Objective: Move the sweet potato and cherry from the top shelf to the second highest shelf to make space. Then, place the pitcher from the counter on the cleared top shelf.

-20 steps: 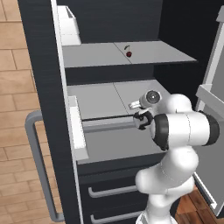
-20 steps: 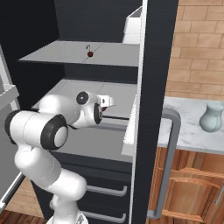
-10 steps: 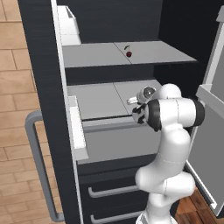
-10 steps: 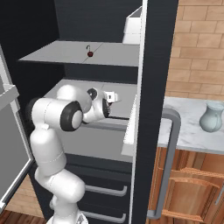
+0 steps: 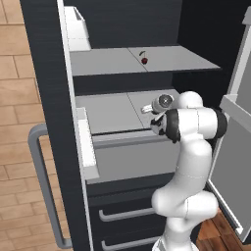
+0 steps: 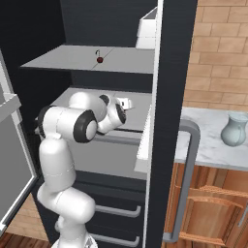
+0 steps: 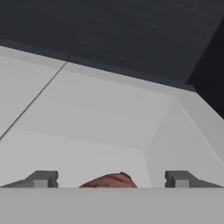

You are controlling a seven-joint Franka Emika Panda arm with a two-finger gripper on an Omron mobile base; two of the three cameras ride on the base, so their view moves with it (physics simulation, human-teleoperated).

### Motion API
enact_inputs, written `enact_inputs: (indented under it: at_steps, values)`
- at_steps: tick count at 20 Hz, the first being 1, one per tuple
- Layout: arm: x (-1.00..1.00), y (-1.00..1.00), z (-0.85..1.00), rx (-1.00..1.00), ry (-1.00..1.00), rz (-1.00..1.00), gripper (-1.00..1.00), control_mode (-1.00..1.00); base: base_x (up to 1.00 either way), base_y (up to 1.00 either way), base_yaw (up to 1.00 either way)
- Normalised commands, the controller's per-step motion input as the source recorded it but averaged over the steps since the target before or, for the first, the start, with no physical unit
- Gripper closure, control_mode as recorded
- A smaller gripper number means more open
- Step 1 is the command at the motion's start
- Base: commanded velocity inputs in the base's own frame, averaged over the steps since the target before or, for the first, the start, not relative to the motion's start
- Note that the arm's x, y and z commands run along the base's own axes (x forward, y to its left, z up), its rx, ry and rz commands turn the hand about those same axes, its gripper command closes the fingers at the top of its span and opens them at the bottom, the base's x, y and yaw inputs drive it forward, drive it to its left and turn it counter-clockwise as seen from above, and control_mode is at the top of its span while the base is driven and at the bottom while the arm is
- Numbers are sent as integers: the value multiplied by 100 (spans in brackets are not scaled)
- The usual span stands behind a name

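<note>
One of three moves looks done: the sweet potato [image 7: 108, 180] lies on the second highest shelf [image 5: 105, 113] between the wide-spread gripper [image 7: 111, 179]. Cherry [image 5: 144, 61] and pitcher [image 6: 233, 130] wait.

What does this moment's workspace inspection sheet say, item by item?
Surface: pale grey second highest shelf with light front rail.
Job's things: reddish-brown sweet potato low between the fingertips; tiny dark red cherry on the mid-grey top shelf; pale blue-green glassy pitcher on the marbled counter.
Clutter: white box above the top shelf.
Grippers: gripper, jaws wide apart.
Cables: nothing seen.
Surroundings: dark fridge, brick wall.
</note>
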Motion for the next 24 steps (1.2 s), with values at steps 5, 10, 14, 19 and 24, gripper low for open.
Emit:
enact_inputs:
  at_steps: [5, 10, 14, 19, 24]
  values:
    - [-36, 0, 24, 0, 0, 0, -100, -100, 0, 0, 0]
    - [-59, 8, 74, 0, 0, 0, -100, -100, 0, 0, 0]
    - [-52, 19, 100, 0, 0, 0, -100, -100, 0, 0, 0]
    - [-58, 18, 77, 2, 1, 0, -100, -100, 0, 0, 0]
    - [-64, 20, 67, 11, 5, 0, -100, -100, 0, 0, 0]
